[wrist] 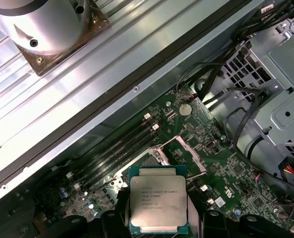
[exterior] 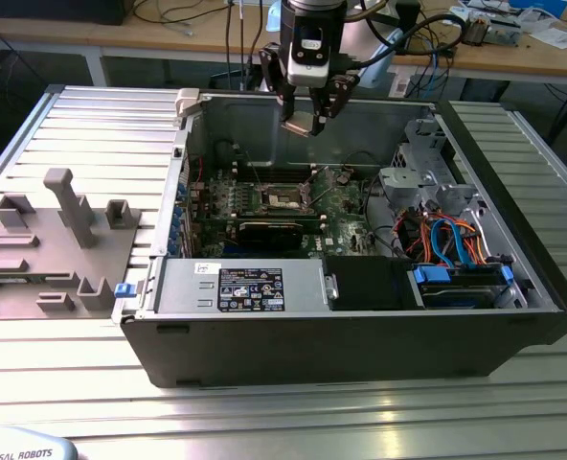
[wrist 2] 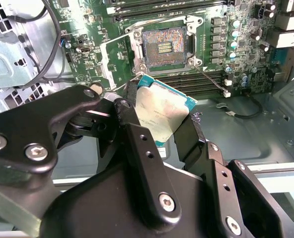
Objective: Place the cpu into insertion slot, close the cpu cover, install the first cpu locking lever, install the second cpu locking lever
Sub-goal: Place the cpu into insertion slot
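In both wrist views the end effector [wrist 2: 162, 121] [wrist: 159, 219] is clamped on the cpu [wrist 2: 162, 114] [wrist: 158, 203] by two opposite edges, silver top showing. Its dark fingers [wrist 2: 132, 111] hide the chip's sides, and their bases are cut off in the first wrist view. The cpu hangs tilted above the board, touching nothing else.

Beyond it lies the insertion slot [wrist 2: 164, 45], bare with its dark centre exposed. In the first wrist view the chip covers part of the slot [wrist: 148, 161]. The cpu cover [wrist 2: 105, 62] stands swung open beside the slot.

In the exterior view the end effector [exterior: 307, 120] hovers over the open computer case [exterior: 360, 335], which holds the green motherboard [exterior: 341, 206]. The slot [exterior: 285, 198] there is hard to make out. The case rests on the desk [exterior: 264, 412], near a grey fixture [exterior: 54, 240].
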Available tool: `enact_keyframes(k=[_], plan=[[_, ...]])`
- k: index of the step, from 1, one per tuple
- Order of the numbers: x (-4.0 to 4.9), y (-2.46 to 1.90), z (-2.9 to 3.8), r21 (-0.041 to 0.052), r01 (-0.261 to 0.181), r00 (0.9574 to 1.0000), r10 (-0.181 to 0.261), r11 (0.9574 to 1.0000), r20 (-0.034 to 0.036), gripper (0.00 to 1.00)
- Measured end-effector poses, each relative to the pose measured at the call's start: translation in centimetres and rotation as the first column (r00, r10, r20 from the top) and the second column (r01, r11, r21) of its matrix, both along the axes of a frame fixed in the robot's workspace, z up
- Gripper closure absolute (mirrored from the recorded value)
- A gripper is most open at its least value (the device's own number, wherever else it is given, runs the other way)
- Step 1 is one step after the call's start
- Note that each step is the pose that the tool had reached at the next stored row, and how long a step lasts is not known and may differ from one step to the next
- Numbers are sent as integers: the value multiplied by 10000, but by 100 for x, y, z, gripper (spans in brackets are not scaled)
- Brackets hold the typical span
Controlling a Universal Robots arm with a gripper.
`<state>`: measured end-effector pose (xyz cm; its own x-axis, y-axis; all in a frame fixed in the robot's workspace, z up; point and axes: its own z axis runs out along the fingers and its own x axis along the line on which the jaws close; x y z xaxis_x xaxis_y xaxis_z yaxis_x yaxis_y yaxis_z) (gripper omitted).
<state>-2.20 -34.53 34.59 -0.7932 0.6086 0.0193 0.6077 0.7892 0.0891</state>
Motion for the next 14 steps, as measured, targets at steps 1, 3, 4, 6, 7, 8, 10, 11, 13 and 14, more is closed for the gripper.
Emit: enact_keyframes(k=[1, 3, 4, 6, 7, 8, 10, 11, 13, 14], plan=[[0, 0, 0, 0, 14, 10000, -14, 10000, 0, 46], [0, 0, 0, 0, 57, 10000, -57, 10000, 0, 46], [0, 0, 0, 0, 71, 10000, -71, 10000, 0, 46], [0, 0, 0, 0, 118, 9999, -118, 9999, 0, 46], [0, 0, 0, 0, 134, 9999, -134, 9999, 0, 46], [0, 0, 0, 0, 147, 9999, -147, 9999, 0, 46], [0, 0, 0, 0, 175, 9998, -175, 9998, 0, 46], [0, 0, 0, 0, 189, 9998, -189, 9998, 0, 46], [0, 0, 0, 0, 220, 9998, -220, 9998, 0, 46], [0, 0, 0, 1, 232, 9997, -232, 9997, 0, 46]])
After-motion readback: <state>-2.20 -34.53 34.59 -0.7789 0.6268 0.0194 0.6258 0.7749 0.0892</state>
